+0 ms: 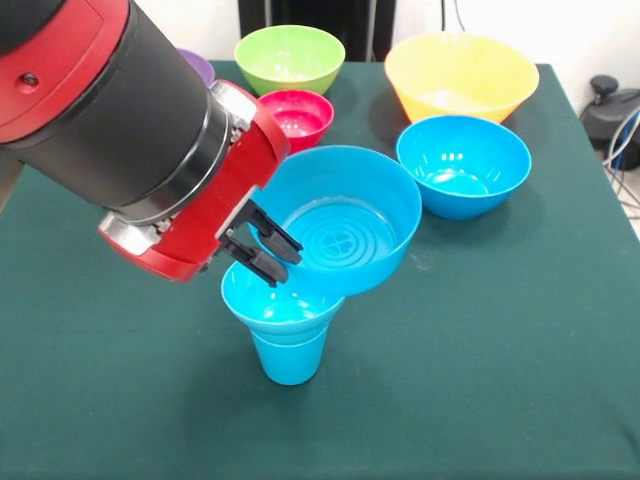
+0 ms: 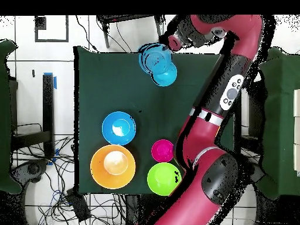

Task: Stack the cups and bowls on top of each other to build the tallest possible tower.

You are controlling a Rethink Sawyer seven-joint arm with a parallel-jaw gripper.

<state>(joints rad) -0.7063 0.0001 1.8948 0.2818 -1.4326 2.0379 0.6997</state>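
Gripping tilted blue bowl [image 1: 345, 225] over blue cup [image 1: 290, 355].

Blue cup [image 1: 290, 358], three blue bowls [image 1: 463, 165], one red [image 1: 297, 115], one green [image 1: 290, 56], one yellow-orange [image 1: 461, 73]; dark green desk [image 1: 520, 340]; red-black arm [image 1: 110, 90].

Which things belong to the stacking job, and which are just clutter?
Job: blue cup, small blue bowl on it, tilted blue bowl in claw, loose blue bowl, red bowl, green bowl, yellow-orange bowl, purple bowl.
Clutter: cables, black device off-table.
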